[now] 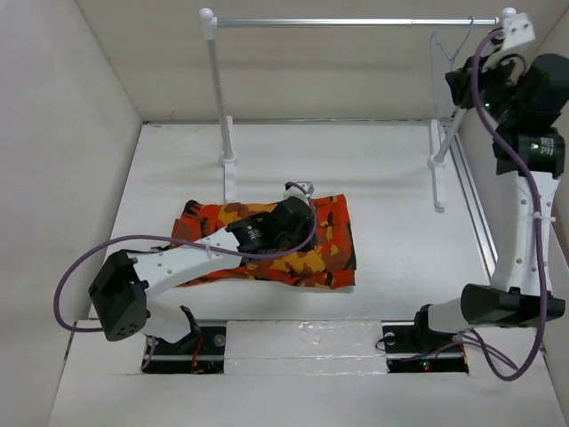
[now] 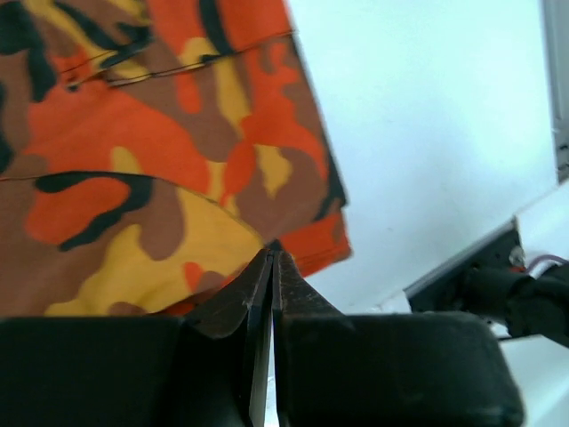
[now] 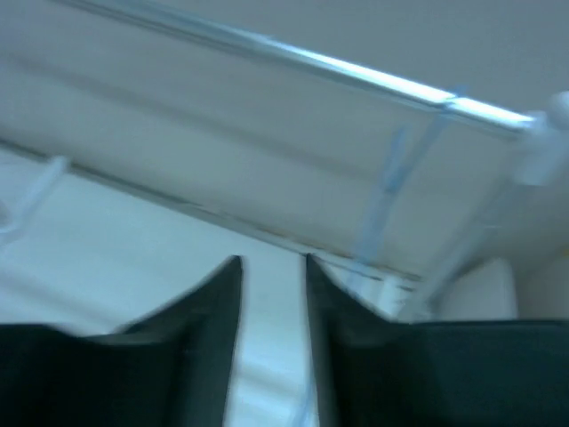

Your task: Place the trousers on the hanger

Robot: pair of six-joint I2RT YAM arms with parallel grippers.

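Note:
The trousers (image 1: pixel 267 242), in orange, red, yellow and black camouflage, lie folded flat on the table's middle. My left gripper (image 1: pixel 300 218) hovers low over them. In the left wrist view its jaws (image 2: pixel 273 254) are shut with nothing between them, tips above the cloth (image 2: pixel 160 160) near its corner. The hanger (image 1: pixel 436 53), thin pale wire, hangs from the rail's right end. My right gripper (image 1: pixel 458 82) is raised just right of it. In the blurred right wrist view it (image 3: pixel 273 262) is open and empty, with the hanger's wire (image 3: pixel 382 196) ahead to the right.
A rail with white posts and a silver crossbar (image 1: pixel 356 21) stands at the back, and shows in the right wrist view (image 3: pixel 311 62). White walls enclose the table on the left, back and right. The right arm's base (image 2: pixel 516 294) sits at the near edge.

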